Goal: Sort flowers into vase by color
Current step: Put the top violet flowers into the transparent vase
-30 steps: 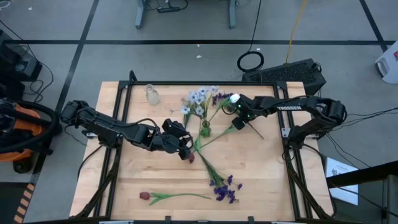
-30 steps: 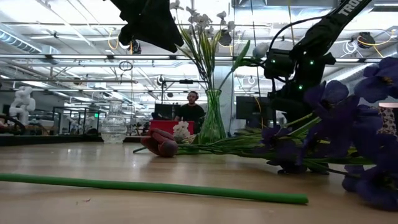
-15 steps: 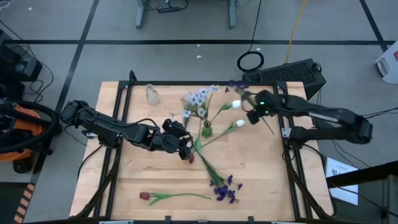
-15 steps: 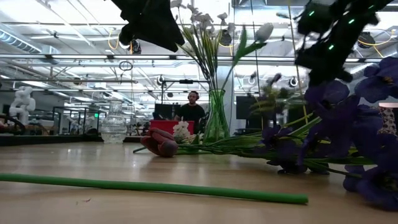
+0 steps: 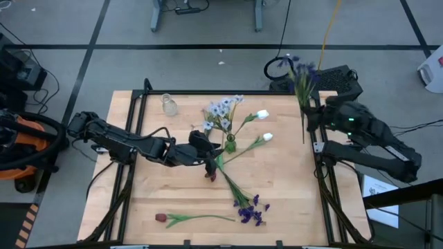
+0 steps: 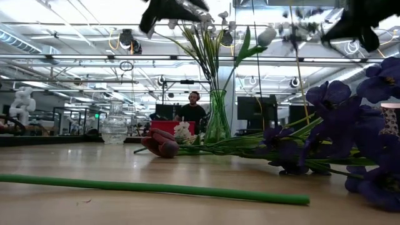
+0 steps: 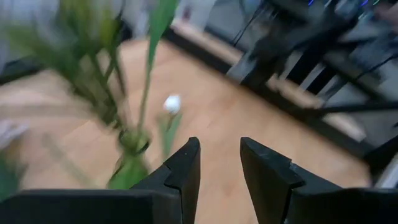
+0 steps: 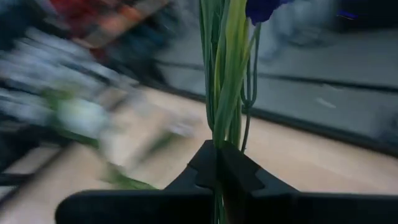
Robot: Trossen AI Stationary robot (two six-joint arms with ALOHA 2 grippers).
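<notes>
My right gripper (image 5: 306,117) is at the table's right edge, shut on a purple-blue flower (image 5: 301,69) raised above the table. My left gripper (image 5: 209,159) is open and empty just left of the green vase (image 5: 228,145), which holds pale white-lilac clusters (image 5: 221,111) and one white tulip bud (image 5: 261,115). A purple-blue cluster (image 5: 249,209) and a dark red tulip (image 5: 161,218) lie on the table. Another dark red bud (image 5: 211,175) lies near my left gripper. The left wrist view shows its fingers (image 7: 219,168) apart, with the vase (image 7: 134,140) ahead. My right gripper pinches the purple-blue flower's green stems (image 8: 224,127) between its two fingers, some way below the blossoms (image 8: 264,7). The fingers lie across the stems. The flower is lifted clear of the table, roughly upright with its blossoms up and its stem end (image 5: 303,140) hanging below the fingers.
A small clear glass vase (image 5: 168,105) stands at the table's far left. A long green stem (image 6: 156,186) lies across the near part of the table. A person (image 6: 194,109) sits in the room beyond the table.
My right gripper has gone from beside the green vase toward the table's right edge and up. It carries the purple-blue flower, which now stands clear of the vase and the table. My left gripper has shifted a little toward the green vase.
</notes>
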